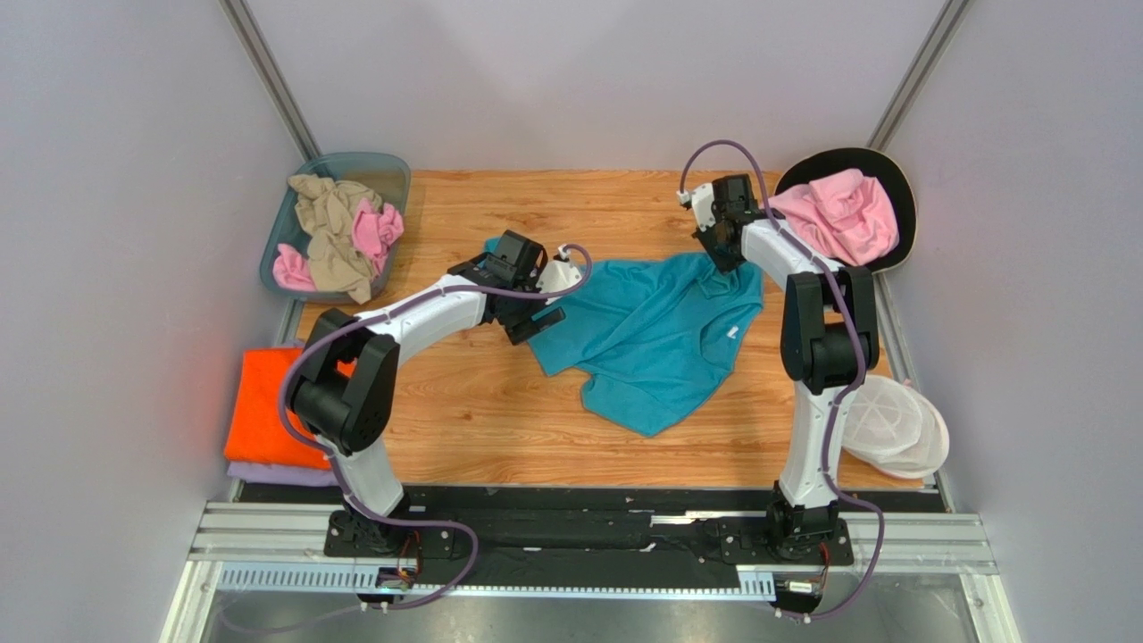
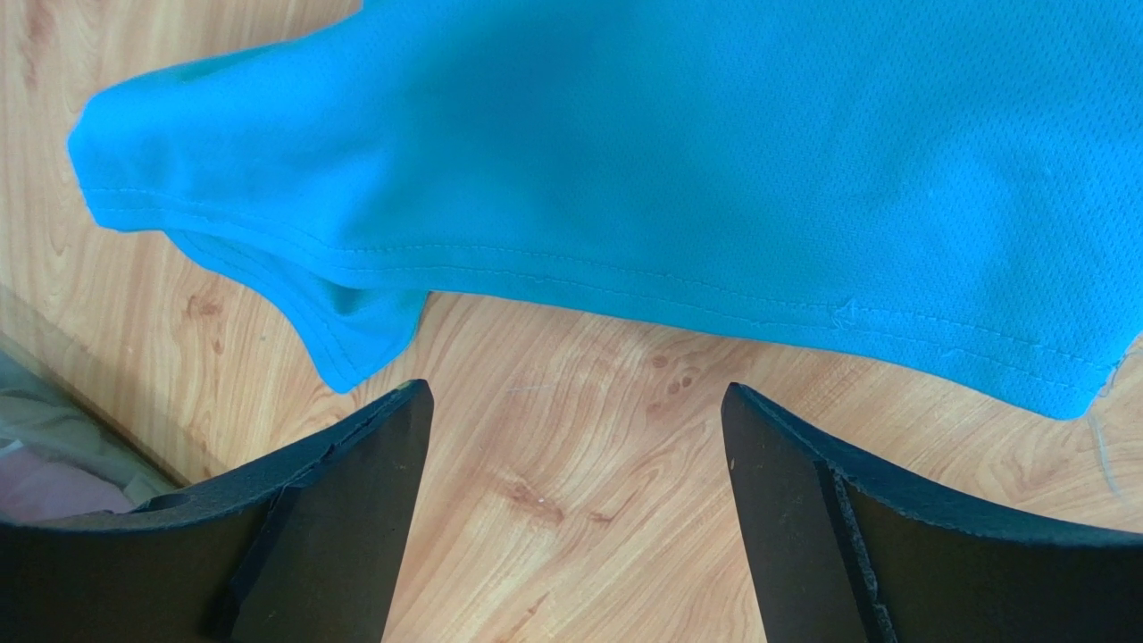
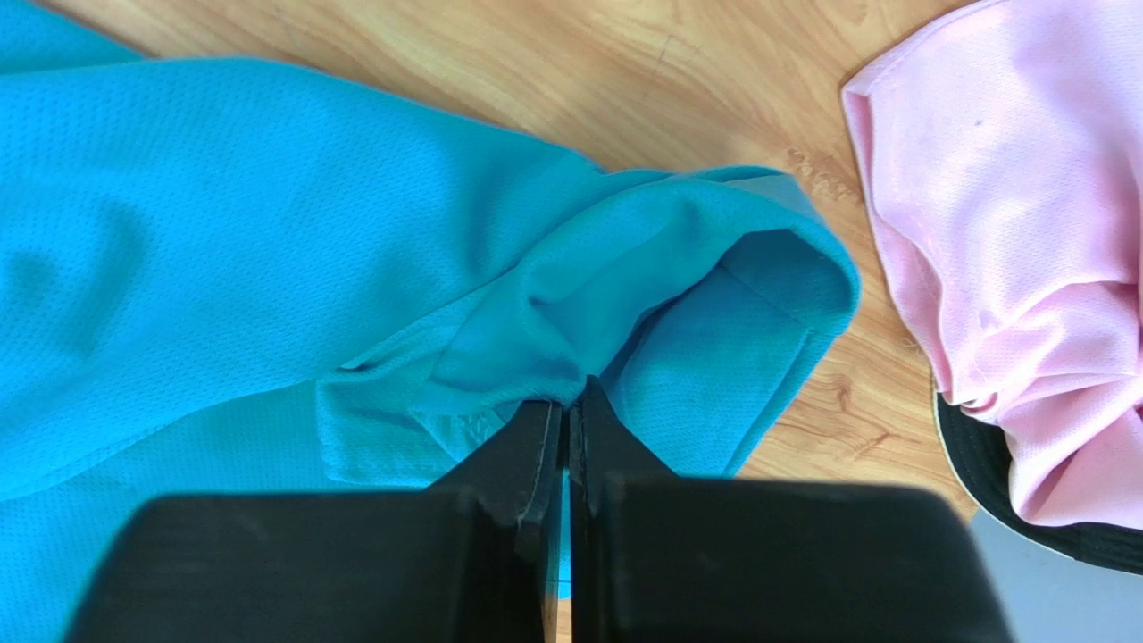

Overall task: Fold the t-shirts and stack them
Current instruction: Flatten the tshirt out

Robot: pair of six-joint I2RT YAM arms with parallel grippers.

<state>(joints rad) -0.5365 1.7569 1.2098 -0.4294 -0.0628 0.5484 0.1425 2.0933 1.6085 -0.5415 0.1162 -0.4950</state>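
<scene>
Top external view: a teal short-sleeved cloth t-shirt [image 1: 654, 335] lies crumpled on the wooden bench [image 1: 497, 429] between the two arms.

The right pincer [image 3: 564, 409] has its jaws pressed together on a fold of the teal cloth by a sleeve. Just to its right, a pink cloth t-shirt [image 3: 1006, 255] is heaped on a black round tray [image 3: 973, 462]. The left pincer [image 2: 577, 429] hangs wide over bare wood and holds nothing, with the teal hem just ahead of its fingertips [image 2: 403, 415] and apart from them. Well to that pincer's left, a folded orange t-shirt [image 1: 268, 402] rests on a lavender t-shirt [image 1: 275, 473]. A blue-grey plastic bin [image 1: 376, 161] holds a crumpled beige t-shirt [image 1: 329, 221].
</scene>
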